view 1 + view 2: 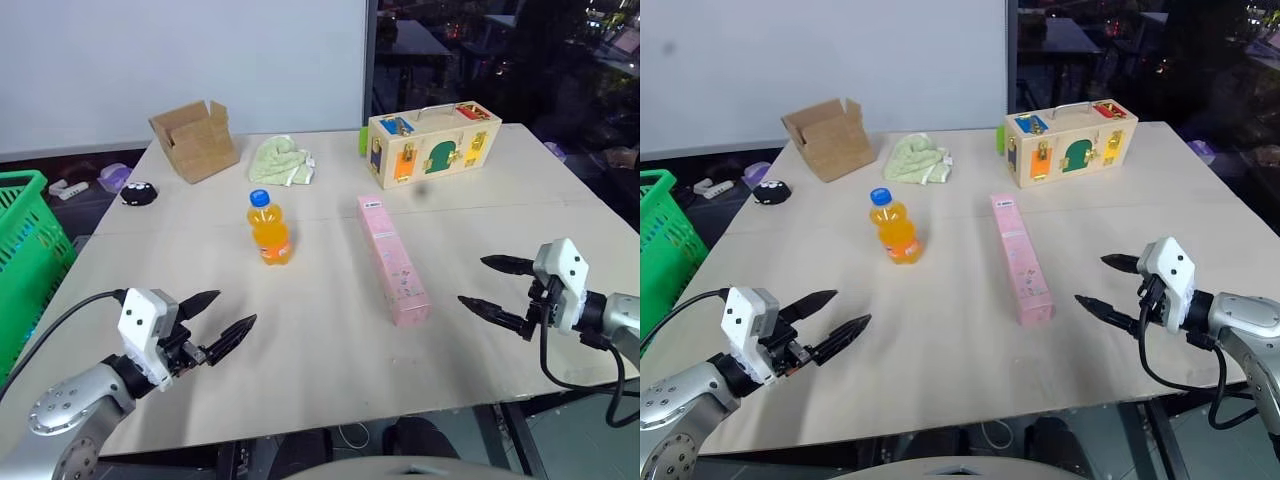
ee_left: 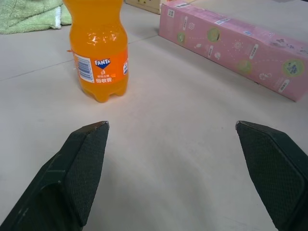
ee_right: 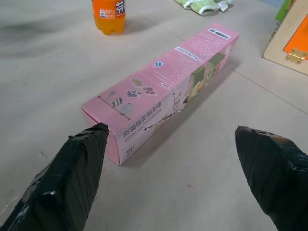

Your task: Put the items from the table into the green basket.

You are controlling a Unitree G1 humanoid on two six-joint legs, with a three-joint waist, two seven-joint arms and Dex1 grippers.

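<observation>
Done: nothing; bright green lattice-mesh plastic basket (image 1: pixel 25 235) off the table's left edge.
Left: slim pink rectangular carton (image 1: pixel 392 257) and blue-capped orange-drink bottle (image 1: pixel 268 228) on pale beige tabletop (image 1: pixel 330 340).
Fingers: left gripper (image 1: pixel 220 318) and right gripper (image 1: pixel 492 283) spread wide, empty.

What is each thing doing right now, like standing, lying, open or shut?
Small orange-drink bottle with blue cap: upright, capped.
Long slim pink carton: lying flat on the table, not held.
Brown cardboard box: open.
Pale green cloth: crumpled.
Left tool: open, empty.
Right tool: open, empty.
</observation>
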